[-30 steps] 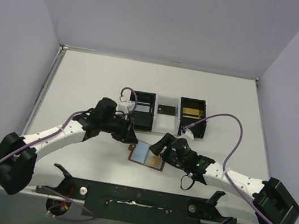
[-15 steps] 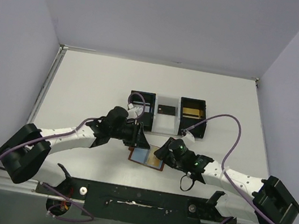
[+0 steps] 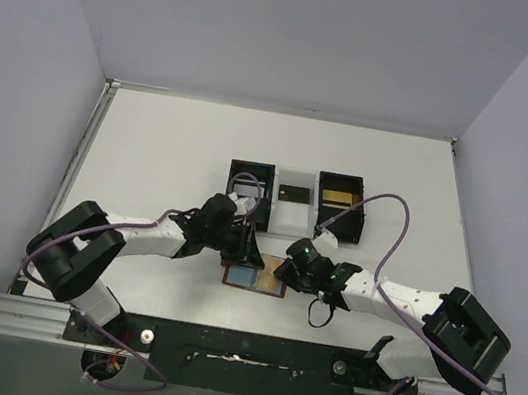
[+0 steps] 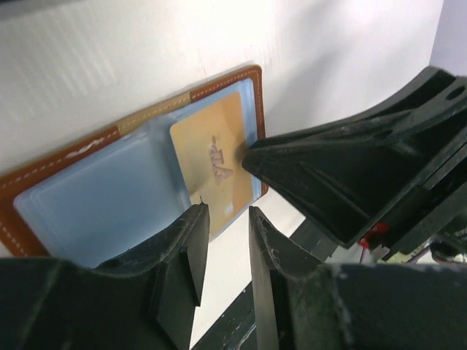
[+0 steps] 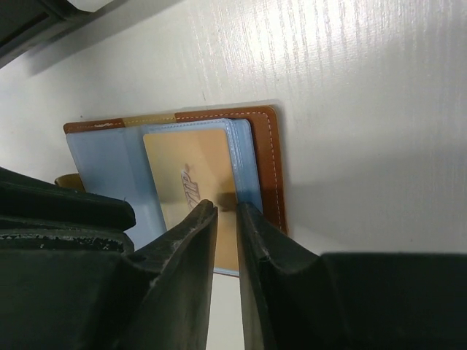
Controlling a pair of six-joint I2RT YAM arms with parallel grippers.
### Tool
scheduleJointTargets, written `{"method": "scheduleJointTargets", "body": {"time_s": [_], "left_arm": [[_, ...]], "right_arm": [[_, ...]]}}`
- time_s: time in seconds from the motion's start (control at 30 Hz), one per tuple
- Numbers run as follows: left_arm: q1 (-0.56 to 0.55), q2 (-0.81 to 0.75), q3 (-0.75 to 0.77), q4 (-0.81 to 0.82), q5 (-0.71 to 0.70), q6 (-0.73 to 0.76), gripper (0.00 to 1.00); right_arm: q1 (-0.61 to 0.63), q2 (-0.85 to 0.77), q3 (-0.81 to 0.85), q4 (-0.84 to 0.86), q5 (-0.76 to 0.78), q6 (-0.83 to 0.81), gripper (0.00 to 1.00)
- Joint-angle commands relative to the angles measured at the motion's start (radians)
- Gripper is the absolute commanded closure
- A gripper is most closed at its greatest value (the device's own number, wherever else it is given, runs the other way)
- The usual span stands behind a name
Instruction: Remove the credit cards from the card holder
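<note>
Over the card holder (image 3: 246,278), angled inward — left gripper (image 4: 222,216) slightly parted, right gripper (image 5: 227,209) nearly closed, grip unclear.

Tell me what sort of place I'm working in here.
Probably a lab robot test cell: a bare white table boxed in by plain walls, a black mounting rail at its near edge, and staged props, a brown card holder and a three-compartment tray.

One card holder (image 3: 248,278), one tray (image 3: 288,224), two tools (image 4: 225,215) (image 5: 226,208).
</note>
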Motion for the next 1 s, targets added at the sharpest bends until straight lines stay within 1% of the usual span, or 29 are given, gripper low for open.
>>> {"method": "scheduleJointTargets", "body": {"time_s": [0.0, 0.07, 0.17, 0.23, 0.4, 0.53, 0.63, 0.73, 0.77, 0.8, 0.87, 0.97], "left_arm": [[-0.019, 0.013, 0.099, -0.045, -0.089, 0.018, 0.73], [-0.018, 0.001, 0.080, -0.059, -0.124, 0.014, 0.72], [-0.016, 0.014, 0.055, -0.050, -0.139, 0.002, 0.71], [-0.019, 0.030, 0.040, -0.026, -0.135, -0.016, 0.71], [-0.038, 0.018, -0.037, 0.098, -0.150, -0.095, 0.71], [-0.038, 0.032, -0.050, 0.099, -0.159, -0.102, 0.74], [-0.038, 0.036, -0.062, 0.114, -0.158, -0.106, 0.81], [-0.038, 0.032, -0.074, 0.155, -0.152, -0.119, 0.84], [-0.037, 0.035, -0.081, 0.184, -0.130, -0.137, 0.87], [-0.035, 0.039, -0.088, 0.246, -0.094, -0.166, 0.92], [-0.036, 0.049, -0.088, 0.295, -0.076, -0.191, 0.98], [-0.033, 0.043, -0.079, 0.285, -0.080, -0.191, 1.00]], "right_arm": [[0.003, 0.013, 0.008, -0.011, 0.030, 0.039, 0.80], [0.002, 0.013, 0.002, -0.011, 0.026, 0.042, 0.80], [0.001, 0.024, 0.006, -0.013, 0.016, 0.026, 0.81], [-0.001, 0.040, 0.019, -0.028, 0.009, 0.014, 0.82], [0.000, 0.078, 0.059, -0.055, -0.013, -0.024, 0.83], [0.003, 0.088, 0.061, -0.050, -0.028, -0.034, 0.83], [0.001, 0.087, 0.057, -0.050, -0.033, -0.033, 0.83], [0.001, 0.080, 0.054, -0.052, -0.034, -0.033, 0.83], [0.001, 0.077, 0.053, -0.049, -0.037, -0.037, 0.83], [0.000, 0.073, 0.048, -0.037, -0.045, -0.045, 0.83], [-0.003, 0.056, 0.034, -0.012, -0.056, -0.055, 0.83], [-0.011, 0.033, 0.016, 0.014, -0.067, -0.070, 0.83]]}}
